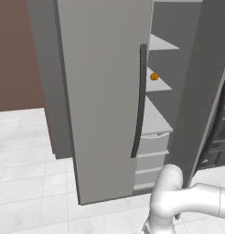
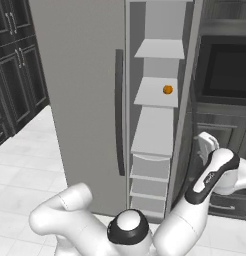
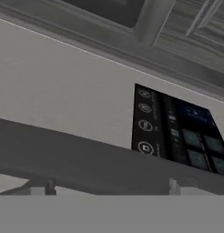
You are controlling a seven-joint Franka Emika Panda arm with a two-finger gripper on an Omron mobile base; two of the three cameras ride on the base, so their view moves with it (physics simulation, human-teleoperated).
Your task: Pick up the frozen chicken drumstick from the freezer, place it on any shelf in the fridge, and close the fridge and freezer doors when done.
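We see the freezer (image 2: 157, 120) standing open, its solid grey shelves stacked above grey drawer fronts. A small round orange thing (image 2: 167, 89) sits on the second shelf from the top, toward the right side; it also shows in the left base view (image 1: 154, 77). We cannot find the frozen chicken drumstick on any visible shelf; the lower drawers are shut and hide whatever they hold.

The wider fridge door (image 1: 105, 100) is closed, with its long dark curved handle (image 1: 139, 100) running down beside the open compartment. The freezer door (image 1: 203, 91) is swung out at the right and is cut off by the frame edge in the left base view.

The arm reaches out low and right toward the dark cabinets. The gripper (image 2: 207, 145) is partly hidden beyond the freezer door's edge, so we cannot see its tips clearly; the jaws stand about as wide as they go and nothing appears between them.

From the hand view we look along a pale grey panel bearing a dark control panel (image 3: 177, 132) with round icons; its symbols are too blurred to read.
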